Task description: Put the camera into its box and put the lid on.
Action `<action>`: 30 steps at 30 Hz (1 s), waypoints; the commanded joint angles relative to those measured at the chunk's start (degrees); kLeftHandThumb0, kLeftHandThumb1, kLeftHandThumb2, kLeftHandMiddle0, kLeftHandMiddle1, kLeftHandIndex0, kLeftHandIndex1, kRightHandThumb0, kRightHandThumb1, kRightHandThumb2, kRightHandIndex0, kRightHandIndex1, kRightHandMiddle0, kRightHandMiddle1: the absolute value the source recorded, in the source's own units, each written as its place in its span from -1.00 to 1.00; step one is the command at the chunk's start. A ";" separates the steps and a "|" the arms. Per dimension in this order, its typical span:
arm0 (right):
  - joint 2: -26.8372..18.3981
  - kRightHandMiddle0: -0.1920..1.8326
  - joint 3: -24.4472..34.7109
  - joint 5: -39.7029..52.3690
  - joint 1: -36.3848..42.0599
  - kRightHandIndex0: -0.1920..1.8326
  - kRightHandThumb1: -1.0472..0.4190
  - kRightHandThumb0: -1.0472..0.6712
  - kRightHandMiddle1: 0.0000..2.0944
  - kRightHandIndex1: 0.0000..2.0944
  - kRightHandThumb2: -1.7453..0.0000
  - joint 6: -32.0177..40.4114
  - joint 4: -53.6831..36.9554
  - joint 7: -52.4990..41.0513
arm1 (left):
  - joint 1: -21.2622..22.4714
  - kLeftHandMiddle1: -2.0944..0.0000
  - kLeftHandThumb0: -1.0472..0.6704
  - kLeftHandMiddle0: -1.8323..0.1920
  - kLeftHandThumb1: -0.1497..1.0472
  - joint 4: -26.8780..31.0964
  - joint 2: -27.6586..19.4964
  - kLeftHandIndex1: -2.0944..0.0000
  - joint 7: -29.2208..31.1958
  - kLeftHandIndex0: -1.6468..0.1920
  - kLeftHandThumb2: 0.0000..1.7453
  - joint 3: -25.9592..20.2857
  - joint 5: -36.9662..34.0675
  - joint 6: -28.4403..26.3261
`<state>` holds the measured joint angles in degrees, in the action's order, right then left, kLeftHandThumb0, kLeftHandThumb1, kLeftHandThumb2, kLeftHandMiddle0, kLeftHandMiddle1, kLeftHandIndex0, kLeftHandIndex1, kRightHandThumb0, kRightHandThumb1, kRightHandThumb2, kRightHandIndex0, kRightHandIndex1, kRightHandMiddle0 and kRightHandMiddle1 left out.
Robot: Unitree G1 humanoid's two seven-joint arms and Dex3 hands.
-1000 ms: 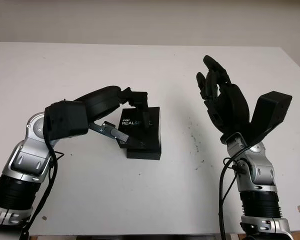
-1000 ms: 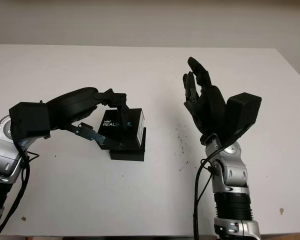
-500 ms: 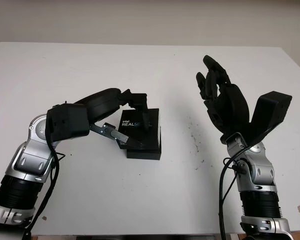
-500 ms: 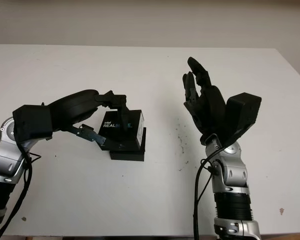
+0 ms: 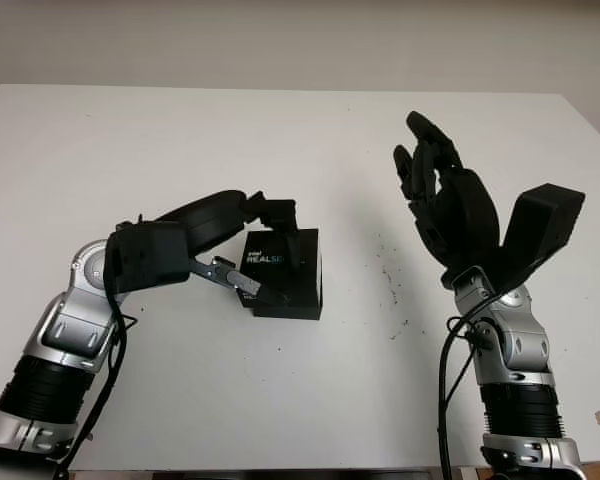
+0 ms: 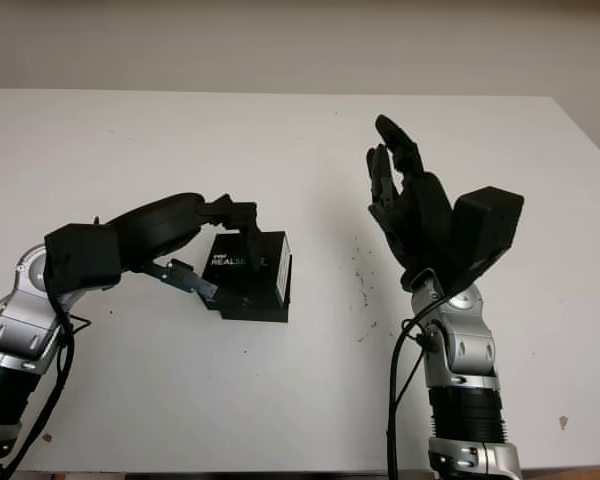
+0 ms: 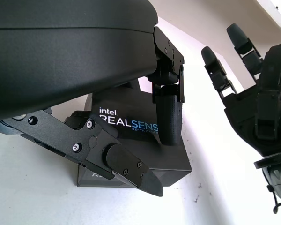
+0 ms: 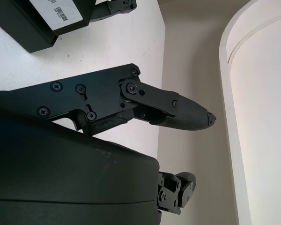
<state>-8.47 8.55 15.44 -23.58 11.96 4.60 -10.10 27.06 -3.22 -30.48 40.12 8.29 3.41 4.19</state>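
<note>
Lid point(image 5: 288, 260) of matte black card, printed "intel REALSENSE" in white and blue, sits on the black rectangular box point(image 5: 288, 300) of the same card near the middle of the white table point(image 5: 300, 130); the lid's near edge stands a little back from the box's near edge, so a strip of the base shows in front. The printed face is turned up and toward the robot, and the pair's long axis runs from near to far across the table, with the lettering across it.

To the left of the box, the left hand point(image 5: 265, 245), black plastic on a silver and black arm, grasps the lid: one finger point(image 7: 168, 117) presses down on the printed top, and a flat screwed link with a pointed tip crosses the near left corner, as the left wrist view shows close up. That view also shows the box's smooth satin side wall and faint lettering on its near face, which the head views do not resolve.

To the right of the box and well apart from it, the right hand point(image 5: 445, 200) is raised above the table, released and holding nothing. The right wrist view shows a white barcode label point(image 8: 56, 10) on the lid's right side.
</note>
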 commanded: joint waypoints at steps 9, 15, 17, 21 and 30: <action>0.33 -1.00 0.24 0.09 0.21 -0.78 -1.00 -0.48 -0.47 -0.94 0.26 -0.52 -1.38 0.31 | 0.08 -0.58 -0.01 0.40 0.75 -1.87 1.37 -0.58 -2.01 0.47 -0.94 0.24 1.04 1.44; 0.23 -1.00 -0.13 -0.42 0.35 -0.78 -1.00 -0.48 -0.45 -0.94 0.25 -1.02 -1.34 0.29 | 0.38 -0.55 0.00 0.41 0.75 -3.81 2.49 -0.57 -3.88 0.48 -0.94 -0.11 1.38 3.43; 0.22 -1.00 -0.08 -0.28 0.38 -0.78 -1.00 -0.48 -0.43 -0.94 0.25 -1.41 -1.04 -0.06 | 0.52 -0.54 0.00 0.41 0.75 -4.23 3.03 -0.56 -4.69 0.49 -0.94 -0.17 1.39 3.64; -0.03 -1.00 -0.26 -0.55 0.45 -0.78 -1.00 -0.48 -0.43 -0.94 0.24 -1.11 -0.95 -0.31 | 0.77 -0.55 -0.01 0.41 0.77 -5.18 4.43 -0.55 -6.22 0.48 -0.93 -0.33 1.19 4.49; 0.16 -1.00 0.05 -0.80 0.56 -0.78 -1.00 -0.48 -0.42 -0.94 0.24 -1.49 -0.85 -0.59 | 0.79 -0.62 -0.05 0.39 0.75 -6.49 5.89 -0.63 -6.18 0.48 -0.94 -0.29 -0.19 5.31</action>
<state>-8.37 8.26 14.36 -23.09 11.27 4.53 -10.56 27.06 -9.93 -24.98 34.15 8.41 3.48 9.57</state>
